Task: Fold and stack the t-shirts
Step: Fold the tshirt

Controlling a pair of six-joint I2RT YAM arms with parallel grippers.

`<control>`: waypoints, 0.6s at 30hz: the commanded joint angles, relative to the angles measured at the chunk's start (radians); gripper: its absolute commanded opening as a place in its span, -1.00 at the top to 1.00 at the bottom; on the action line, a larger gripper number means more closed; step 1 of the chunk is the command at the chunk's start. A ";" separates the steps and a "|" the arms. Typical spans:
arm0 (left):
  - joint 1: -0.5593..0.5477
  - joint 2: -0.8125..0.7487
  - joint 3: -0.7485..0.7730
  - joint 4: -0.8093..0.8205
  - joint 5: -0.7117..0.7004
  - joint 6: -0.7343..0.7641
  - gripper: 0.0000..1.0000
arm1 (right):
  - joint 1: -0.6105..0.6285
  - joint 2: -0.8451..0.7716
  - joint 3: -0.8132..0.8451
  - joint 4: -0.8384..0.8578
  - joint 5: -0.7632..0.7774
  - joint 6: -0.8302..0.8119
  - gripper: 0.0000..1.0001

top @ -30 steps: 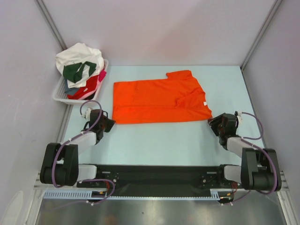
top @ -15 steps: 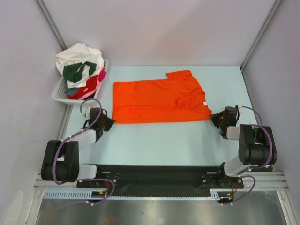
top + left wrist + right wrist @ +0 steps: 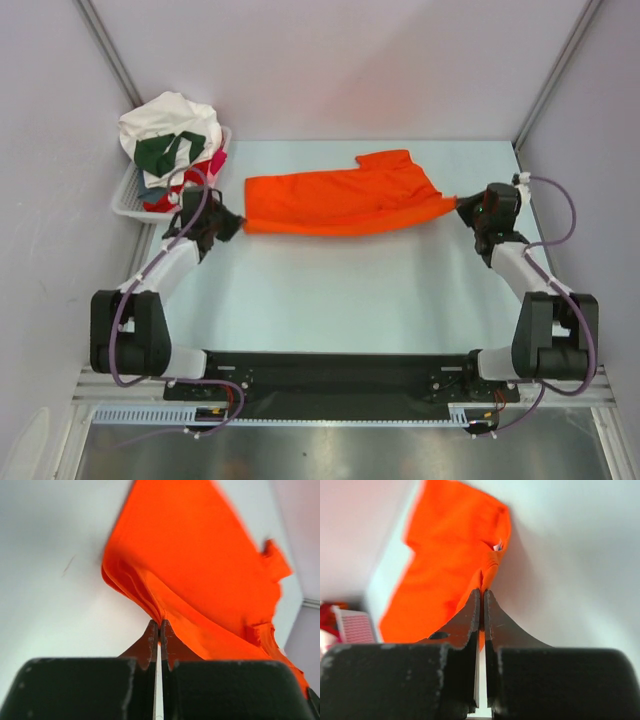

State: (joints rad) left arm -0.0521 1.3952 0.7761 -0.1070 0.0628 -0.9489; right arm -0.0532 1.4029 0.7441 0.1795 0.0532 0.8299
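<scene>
On the table [image 3: 340, 310], abt midway back, I'm holding the orange t-shirt [image 3: 340, 195] by its two near corners. L side: the left gripper [image 3: 158, 626] is pinching a bunched corner, fingers closed to a hairline slit w/ fabric clamped between the tips. R side: the right gripper [image 3: 482, 594] is doing the same at the opposite corner, jaws nearly touching, cloth caught at the very end. From the top view the near edge is coming up off the surface and sagging a bit between the two grips, while the far edge & one sleeve are lying flat toward the back. I'm reading this as a lift and swing to straighten the shirt just getting going, near edge coming back down toward the front after, prob. Can't tell how many folds it already has. Progress: early. Nothing is looking finished and no stack is showing anywhere. White, dark green, red & pink shirts [image 3: 170, 140] are sitting heaped in the basket [image 3: 125, 203] at back-left, all waiting on me.
</scene>
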 commanded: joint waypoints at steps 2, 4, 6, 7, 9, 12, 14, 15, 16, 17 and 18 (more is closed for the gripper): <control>0.017 -0.093 0.176 -0.186 -0.026 0.067 1.00 | -0.008 -0.122 0.132 -0.173 0.086 -0.032 1.00; 0.017 -0.126 0.146 -0.189 -0.031 0.070 0.99 | -0.011 -0.166 0.104 -0.217 0.082 -0.026 1.00; 0.017 -0.166 0.074 -0.188 -0.032 0.067 1.00 | -0.013 -0.196 0.057 -0.221 0.056 -0.009 1.00; 0.018 -0.177 0.043 -0.180 -0.020 0.067 0.99 | -0.013 -0.226 0.028 -0.221 0.048 -0.002 1.00; 0.018 -0.208 -0.062 -0.142 -0.001 0.062 0.99 | -0.013 -0.266 -0.079 -0.215 0.043 0.026 1.00; 0.018 -0.252 -0.183 -0.096 0.006 0.059 0.99 | -0.013 -0.370 -0.221 -0.201 0.046 0.049 1.00; 0.018 -0.272 -0.224 -0.082 0.009 0.061 0.99 | -0.013 -0.447 -0.268 -0.216 0.057 0.051 1.00; 0.018 -0.278 -0.250 -0.082 0.012 0.067 0.99 | -0.013 -0.468 -0.299 -0.235 0.060 0.051 1.00; 0.018 -0.294 -0.261 -0.080 0.015 0.070 0.99 | -0.013 -0.487 -0.310 -0.248 0.060 0.051 1.00; 0.018 -0.298 -0.270 -0.080 0.014 0.071 0.99 | -0.013 -0.519 -0.318 -0.264 0.062 0.052 1.00; 0.018 -0.305 -0.290 -0.082 0.015 0.073 0.99 | -0.011 -0.533 -0.334 -0.282 0.060 0.051 1.00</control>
State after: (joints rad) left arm -0.0441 1.1496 0.5026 -0.2333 0.0673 -0.9054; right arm -0.0612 0.9417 0.4133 -0.0937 0.0902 0.8661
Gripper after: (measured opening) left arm 0.011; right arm 0.022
